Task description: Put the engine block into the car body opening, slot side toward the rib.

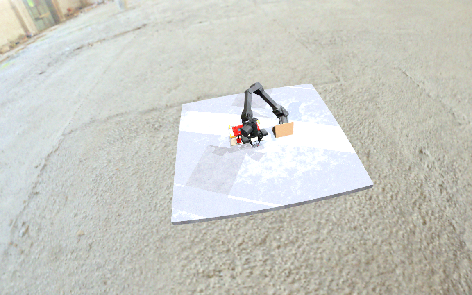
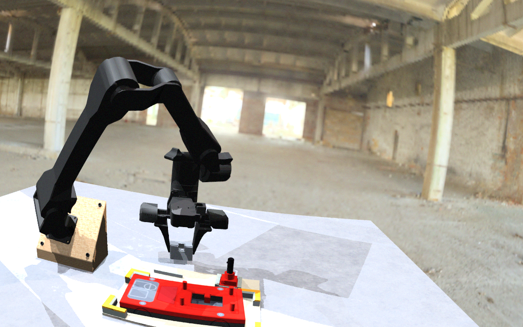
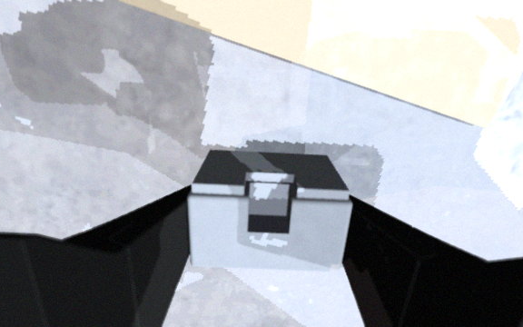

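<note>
My gripper (image 1: 255, 142) (image 2: 181, 251) (image 3: 266, 199) is shut on the grey engine block (image 1: 255, 144) (image 2: 175, 255) (image 3: 216, 227), one finger against each side. The block is upright, at or just above the table top; a small gap cannot be ruled out. Its slot (image 3: 268, 209) shows at the middle of its upper part in the wrist view. The red car body (image 1: 237, 130) (image 2: 165, 295) lies in front of the gripper in the exterior view. Its rectangular opening (image 2: 198, 300) holds no block, and a red rib (image 2: 207, 298) shows at it.
The car body lies on a cream board (image 2: 251, 284) (image 3: 252, 23) with yellow corner pieces (image 2: 114, 307). A red piece with an upright black post (image 2: 230, 265) stands at the board's edge near the gripper. Several red pegs stick up from the car body. The arm's wooden base (image 1: 284, 130) (image 2: 82, 244) stands at one side.
</note>
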Action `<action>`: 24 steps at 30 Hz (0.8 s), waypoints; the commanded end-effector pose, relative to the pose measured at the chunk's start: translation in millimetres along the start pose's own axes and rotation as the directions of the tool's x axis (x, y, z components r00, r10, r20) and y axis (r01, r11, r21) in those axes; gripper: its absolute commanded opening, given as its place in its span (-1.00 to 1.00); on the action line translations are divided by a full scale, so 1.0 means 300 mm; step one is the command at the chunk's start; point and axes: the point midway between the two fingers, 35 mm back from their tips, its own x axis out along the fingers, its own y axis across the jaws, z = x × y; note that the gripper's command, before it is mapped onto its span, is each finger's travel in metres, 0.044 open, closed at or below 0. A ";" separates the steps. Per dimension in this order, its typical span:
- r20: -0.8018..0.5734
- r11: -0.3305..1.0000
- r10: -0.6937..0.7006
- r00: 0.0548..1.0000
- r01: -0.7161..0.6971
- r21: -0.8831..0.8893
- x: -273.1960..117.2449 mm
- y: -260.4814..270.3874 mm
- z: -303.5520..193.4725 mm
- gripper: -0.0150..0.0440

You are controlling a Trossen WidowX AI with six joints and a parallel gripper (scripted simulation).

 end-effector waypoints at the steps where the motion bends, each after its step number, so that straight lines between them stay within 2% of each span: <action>1: -0.011 1.000 0.008 1.000 -0.008 0.009 -0.050 0.015 -0.003 -0.49; 24: -0.015 1.000 0.009 1.000 -0.009 0.007 -0.285 0.012 0.015 -0.49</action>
